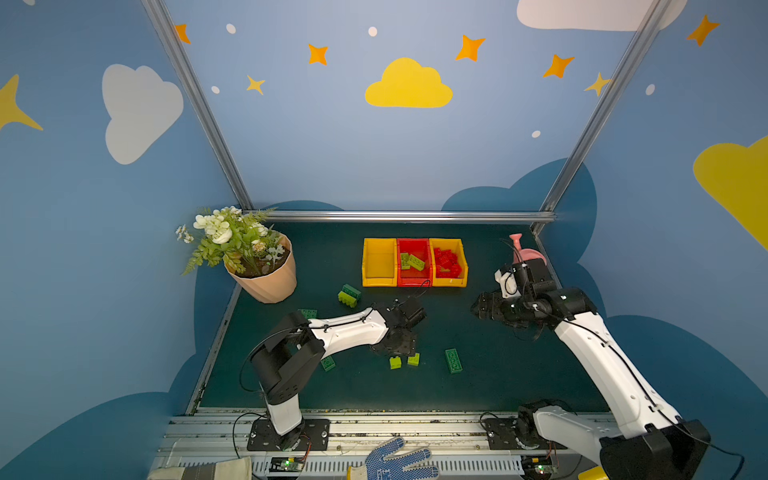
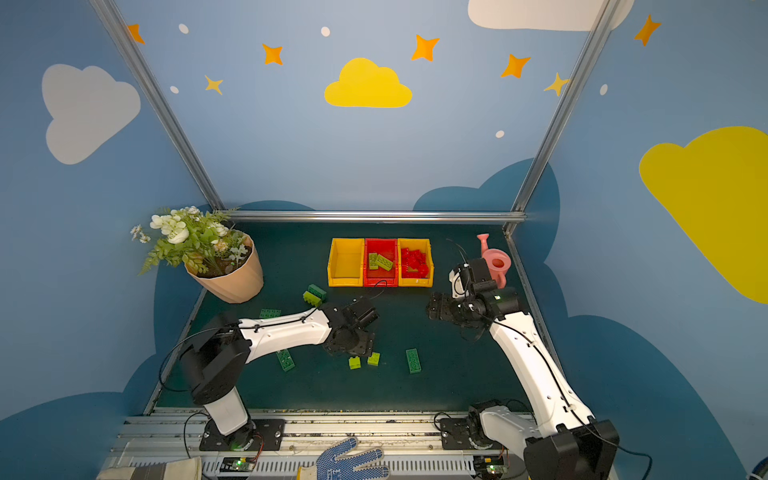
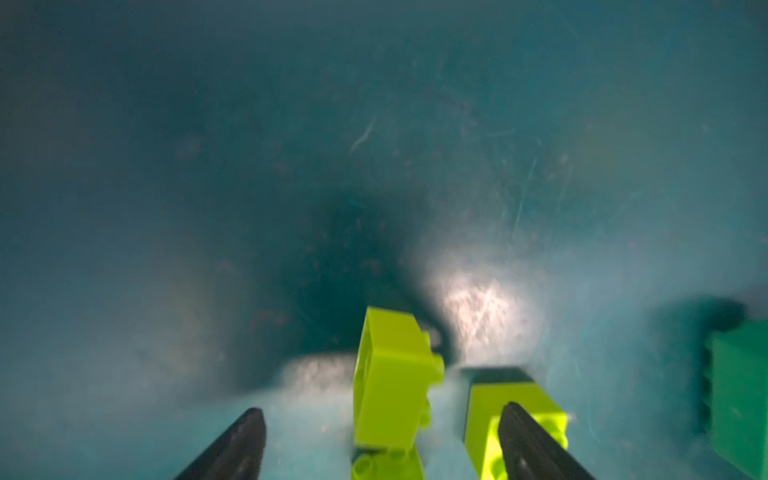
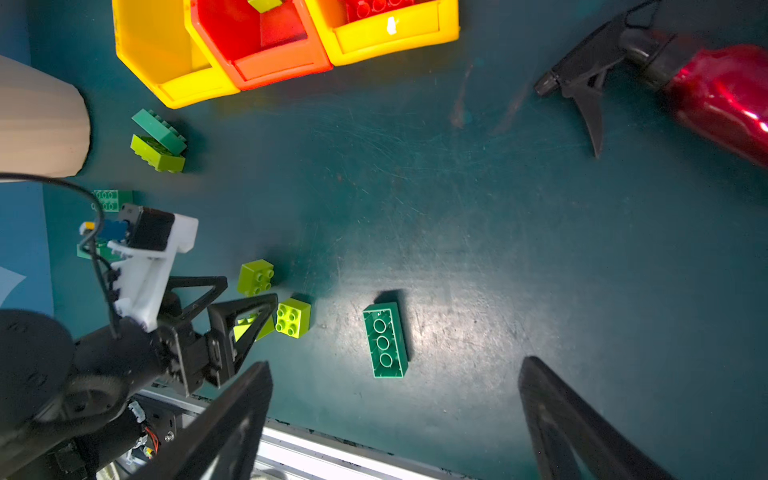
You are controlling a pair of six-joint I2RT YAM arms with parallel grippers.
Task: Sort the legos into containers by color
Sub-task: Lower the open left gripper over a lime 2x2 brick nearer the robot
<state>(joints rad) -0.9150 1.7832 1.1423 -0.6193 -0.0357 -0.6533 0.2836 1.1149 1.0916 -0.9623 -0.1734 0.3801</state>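
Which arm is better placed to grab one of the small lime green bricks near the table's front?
Left. The left gripper sits low with open jaws either side of a lime green square brick; the right gripper hangs open, raised and farther off.

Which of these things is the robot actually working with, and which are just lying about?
Part of the job: lime green bricks, dark green bricks, red bricks, the three joined bins.

Just lying about: flowerpot, pink watering can, red spray bottle, blue glove.
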